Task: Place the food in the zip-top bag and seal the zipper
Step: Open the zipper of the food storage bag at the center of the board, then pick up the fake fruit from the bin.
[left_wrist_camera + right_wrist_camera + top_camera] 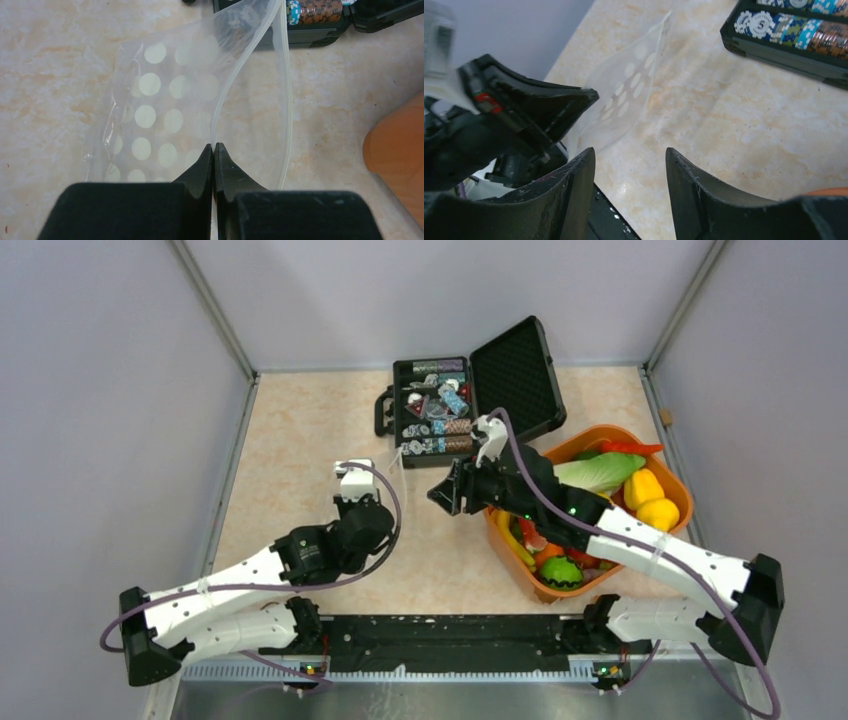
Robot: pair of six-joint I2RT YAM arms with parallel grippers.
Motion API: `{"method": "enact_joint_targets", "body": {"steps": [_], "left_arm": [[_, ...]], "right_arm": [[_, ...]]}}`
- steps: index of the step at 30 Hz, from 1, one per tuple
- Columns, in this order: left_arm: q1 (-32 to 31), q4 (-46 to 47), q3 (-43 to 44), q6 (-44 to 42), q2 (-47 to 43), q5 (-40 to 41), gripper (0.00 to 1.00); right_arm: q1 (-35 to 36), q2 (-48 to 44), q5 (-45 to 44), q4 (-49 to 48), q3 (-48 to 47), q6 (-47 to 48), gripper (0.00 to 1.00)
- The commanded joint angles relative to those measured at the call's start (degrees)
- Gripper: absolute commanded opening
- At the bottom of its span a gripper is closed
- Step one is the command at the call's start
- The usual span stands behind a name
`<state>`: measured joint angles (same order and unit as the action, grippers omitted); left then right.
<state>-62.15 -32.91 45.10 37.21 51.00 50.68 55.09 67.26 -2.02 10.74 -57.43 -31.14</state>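
Zip-top bag (160, 110) is held up left of centre above the tabletop (50, 60), reaching away from the left hand (214, 148). That hand's jaws are pressed fully together, pinching the near end of one lip of the zipper (288, 95). From the pinch, the bag's long axis runs away from the arm bases towards the black case (435, 410) at the far side. The clear, dotted panel lies to the left of the pinch. The zipper edge faces right, its two lips bowed apart so the mouth gapes towards the orange tub (600, 430).

Right of the bag, the right hand (630, 152) hangs over bare tabletop between the bag and the tub. Its jaws are partly spread with nothing between them, and its fingertips point left at the bag and the left hand.

Beyond and beneath the right arm, the food (645, 490) sits heaped in the orange tub. The black case stands open beyond it, poker chips (450, 425) stacked in rows inside.
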Motion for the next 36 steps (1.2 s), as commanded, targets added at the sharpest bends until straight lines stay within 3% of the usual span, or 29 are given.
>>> {"method": "enact_joint_targets", "body": {"steps": [1,4,12,17,22,31,36], "left_arm": [[1.38,3.95,-1.01,-1.26,-0.67,-2.47,0.00],[1.92,5.38,-1.80,-1.68,-0.68,-3.87,0.00],[2.73,8.02,-3.52,-2.22,-0.48,-6.43,0.00],[2.81,8.71,-4.25,-1.80,-1.95,-7.93,0.00],[2.85,11.38,-6.40,-2.32,-4.76,-9.26,0.00],[2.88,12.74,-6.38,-3.77,-4.23,-11.38,0.00],[2.91,13.17,-5.85,-4.52,-3.05,-12.07,0.00]], "right_arm": [[0.19,-6.85,0.74,-1.73,1.63,2.34,0.54],[0.20,-10.96,-6.18,1.94,3.10,3.24,0.54],[0.13,-22.99,-29.25,16.24,4.10,4.58,0.71],[0.10,-29.75,-37.46,24.23,3.92,3.75,0.72],[0.15,-31.77,-48.87,38.37,1.45,-5.07,0.71],[-1.00,-27.85,-49.94,51.94,-0.43,-12.60,0.62],[-4.69,-25.87,-40.48,48.56,-0.20,-8.07,0.73]]}}
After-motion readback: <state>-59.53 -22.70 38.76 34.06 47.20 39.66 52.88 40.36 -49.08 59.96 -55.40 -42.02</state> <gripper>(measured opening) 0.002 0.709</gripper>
